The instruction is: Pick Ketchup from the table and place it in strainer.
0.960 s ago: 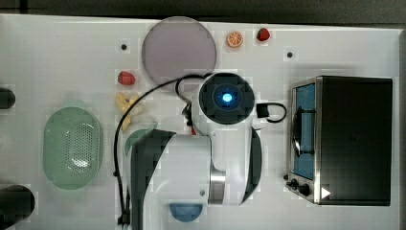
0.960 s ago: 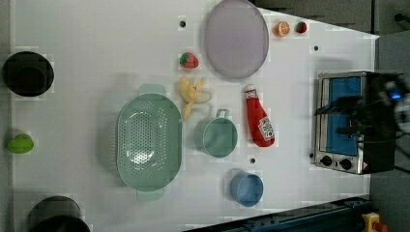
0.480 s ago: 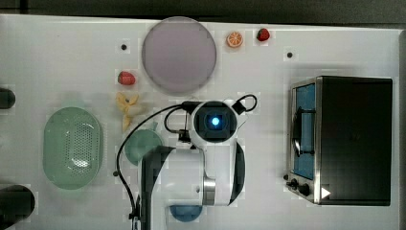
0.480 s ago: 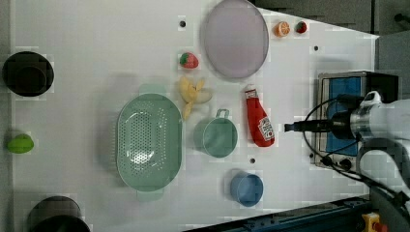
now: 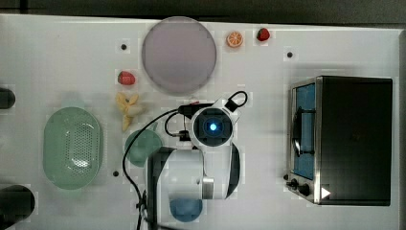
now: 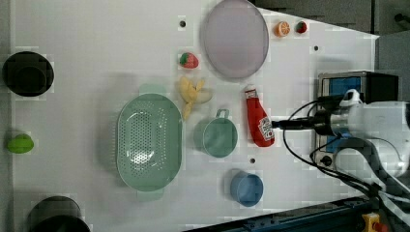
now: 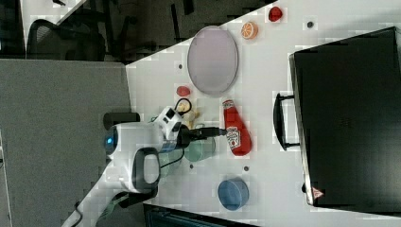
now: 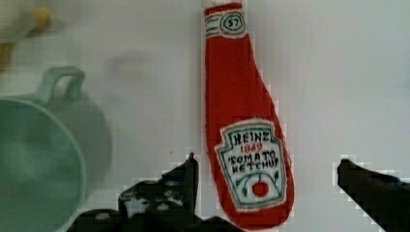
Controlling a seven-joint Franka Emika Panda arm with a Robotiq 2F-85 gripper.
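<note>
step: reach for ketchup bottle [image 8: 246,145] | bottle: flat on table, just beside green cup [image 6: 220,137], strainer [image 6: 149,141] beyond cup | gripper [image 8: 266,188]: fingers spread, straddling label end, not touching | advice: descend centred, pinch across the wide body

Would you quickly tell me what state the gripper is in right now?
Gripper: open, holding nothing; its fingers stand either side of the Ketchup lying on the table.
</note>
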